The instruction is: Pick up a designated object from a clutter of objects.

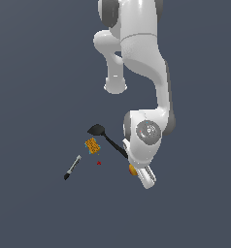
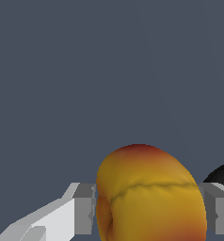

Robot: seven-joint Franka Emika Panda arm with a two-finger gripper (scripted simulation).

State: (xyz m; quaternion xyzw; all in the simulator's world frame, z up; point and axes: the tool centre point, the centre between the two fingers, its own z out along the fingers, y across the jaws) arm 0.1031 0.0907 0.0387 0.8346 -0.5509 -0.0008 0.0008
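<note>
We see a flat, dark blue-grey floor (image 1: pixel 35 72) with a white robot arm (image 1: pixel 139 58) reaching down from the top of the exterior view; a few small things lie scattered near its hand.

Going from the exterior view's left toward the hand: farthest from the gripper lies a thin grey-black marker (image 1: pixel 73 167), set at a slant, well apart from everything else; nearer the hand sits an orange-yellow sponge block (image 1: pixel 92 145) with a trace of blue along one edge; just beside it, on the side toward the hand, we see a tiny red mark (image 1: pixel 98 163) on the floor; then a black spatula (image 1: pixel 107 139) — its broad blade next to the sponge, its handle running slantwise up to the arm's wrist, where its end is hidden.

At the gripper (image 1: pixel 137 172) only a small orange sliver of the peach-like fruit (image 1: pixel 132 169) shows, tucked against the white hand.

In the wrist view the fruit (image 2: pixel 149 195) fills the space between the two grey fingertips (image 2: pixel 85 209) — yellow-orange with a red blush on its crown and a crease across its middle; a finger pad presses against each side, so the gripper (image 2: pixel 149 214) is clamped on the fruit; a dark black shape (image 2: pixel 222 174) peeks out just behind the far finger; we cannot tell whether the fruit rests on the floor or hangs clear of it.
</note>
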